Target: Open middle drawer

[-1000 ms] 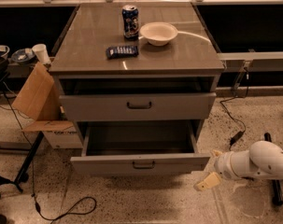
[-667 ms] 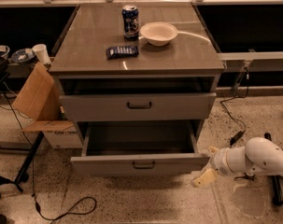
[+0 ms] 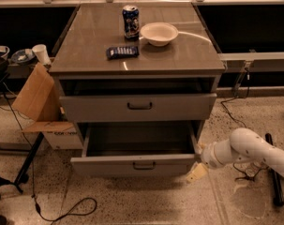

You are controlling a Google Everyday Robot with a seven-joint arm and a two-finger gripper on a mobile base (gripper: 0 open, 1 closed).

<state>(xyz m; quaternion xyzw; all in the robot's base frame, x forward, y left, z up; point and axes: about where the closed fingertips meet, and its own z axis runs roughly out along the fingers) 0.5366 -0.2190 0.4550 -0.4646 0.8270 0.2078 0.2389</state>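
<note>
jaws apart or together: apart. the gripper (image 3: 198,171) sits low by the near right corner of the middle drawer (image 3: 104,166), which stands pulled out. stiff metal, likely heavyish on slides, it is best pulled straight by its centre handle (image 3: 144,165).

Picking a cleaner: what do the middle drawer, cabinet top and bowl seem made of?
Middle drawer: likely painted sheet metal, matte grey, thin flat front. Top: glossy laminate or metal; it reflects light. Bowl: pale plastic or ceramic, unclear. The gripper is low, beside the drawer's front corner.
</note>
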